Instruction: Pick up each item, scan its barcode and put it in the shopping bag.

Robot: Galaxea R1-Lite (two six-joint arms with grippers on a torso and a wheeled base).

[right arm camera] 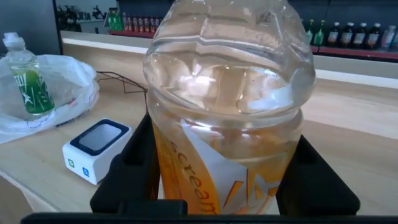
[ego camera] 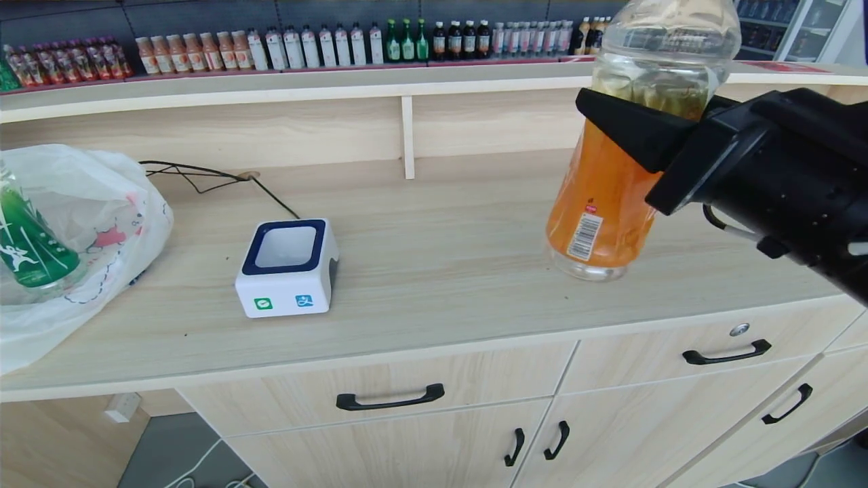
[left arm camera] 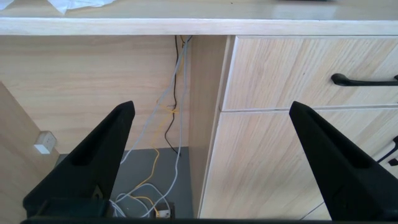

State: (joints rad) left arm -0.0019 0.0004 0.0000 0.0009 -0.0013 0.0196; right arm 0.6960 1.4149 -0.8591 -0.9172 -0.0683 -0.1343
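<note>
Step in hand, by the look of it: scan of 1 bottle (ego camera: pixel 603 203), right of frame in the head view, clamped mid-body between the fingers of the right gripper (right arm camera: pixel 227 134), base close over the counter (ego camera: pixel 441 257); contact unclear. Barcode (ego camera: pixel 584 236) facing lower left. Next: carry across to the scanner (ego camera: pixel 288 268), centre left, barcode tilted at its window. Then into the shopping bag (ego camera: pixel 102 203), far left, beside 1 green bottle (ego camera: pixel 30 244). Left gripper (left arm camera: pixel 211 109) by the cabinet fronts (left arm camera: pixel 280 68), fingers apart, holding nothing.
</note>
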